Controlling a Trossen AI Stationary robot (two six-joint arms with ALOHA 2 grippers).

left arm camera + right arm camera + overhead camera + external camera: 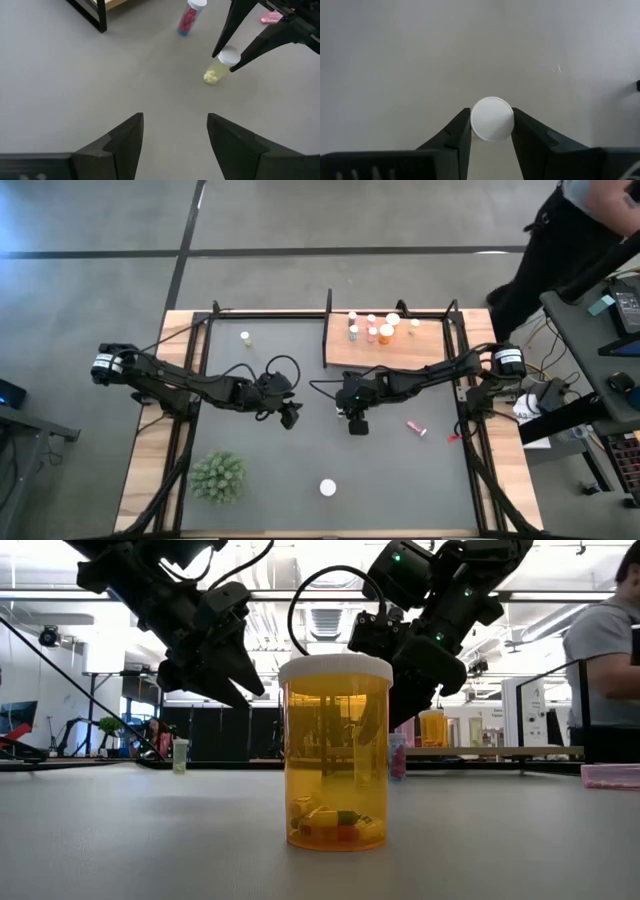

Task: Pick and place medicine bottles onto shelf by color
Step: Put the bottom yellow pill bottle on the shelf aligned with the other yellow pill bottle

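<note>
The right end effector (491, 125) had closed on the white round cap of a small yellow-green medicine bottle (218, 70) near the surface's middle, seemingly to carry it to the light-brown wooden shelf (340, 345) at the far edge. The left end effector (175, 132) hovered alongside, half open and empty

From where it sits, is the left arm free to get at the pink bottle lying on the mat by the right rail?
Probably not cleanly: the pink bottle lies beyond the right pincer, which is shut on a yellow-green bottle and stands between it and the open left pincer.
</note>
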